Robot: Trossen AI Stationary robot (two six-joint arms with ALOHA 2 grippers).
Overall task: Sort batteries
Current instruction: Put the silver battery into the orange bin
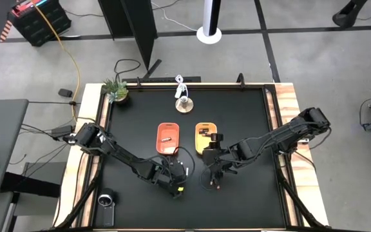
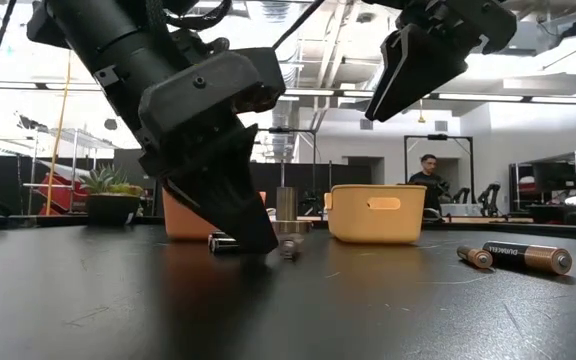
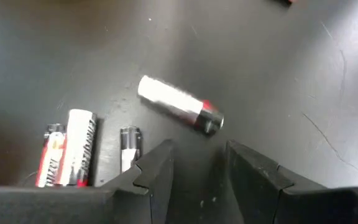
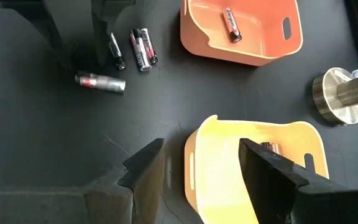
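The left gripper, jaws narrowly parted and empty, hangs just short of a silvery battery lying apparently slantwise across their gap.

Matt black surface, faintly scratched, with a dull sheen up close. The loose battery wears a glossy silvery-white wrap and a shiny metal cap. Orange tray and yellow tray: smooth plastic, soft satin finish. That post looks like brushed metal. Pale bare wood on the surface's border.
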